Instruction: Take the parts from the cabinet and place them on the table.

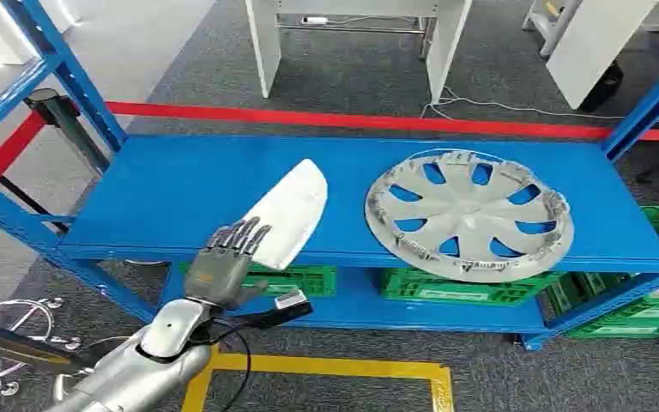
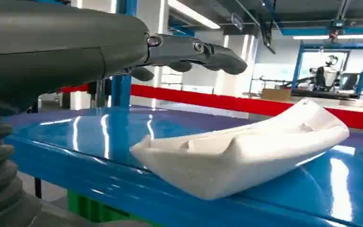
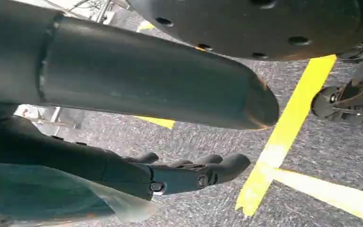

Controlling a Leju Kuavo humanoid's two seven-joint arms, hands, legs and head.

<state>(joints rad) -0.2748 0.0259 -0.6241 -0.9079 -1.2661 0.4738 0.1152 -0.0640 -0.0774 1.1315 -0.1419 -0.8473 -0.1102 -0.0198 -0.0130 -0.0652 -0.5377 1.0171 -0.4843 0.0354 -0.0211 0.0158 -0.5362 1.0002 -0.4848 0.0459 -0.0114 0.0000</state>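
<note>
Head view puts the left hand [image 1: 233,257] low and left of centre, raised in front of the front edge of the blue shelf [image 1: 180,189], its fingers extended upward and apart, grasping nothing. Just above the fingertips lies the white part [image 1: 294,210], a curved shell-like piece resting on the shelf surface near the front edge, tilted from lower left to upper right in the frame. To its right, well apart from the hand, a silver hubcap [image 1: 469,215] lies flat on the same shelf. Green crates [image 1: 446,285] stand on the lower level, and a red barrier tape [image 1: 352,120] runs across the upper part of the frame above grey carpet. Yellow floor tape [image 1: 326,367] crosses the bottom. Left wrist view shows the dark fingers [image 2: 194,49] stretched out above the white part [image 2: 246,151], not touching it. Right wrist view shows the right hand [image 3: 189,175] hanging over carpet with fingers loosely extended and nothing in it.
</note>
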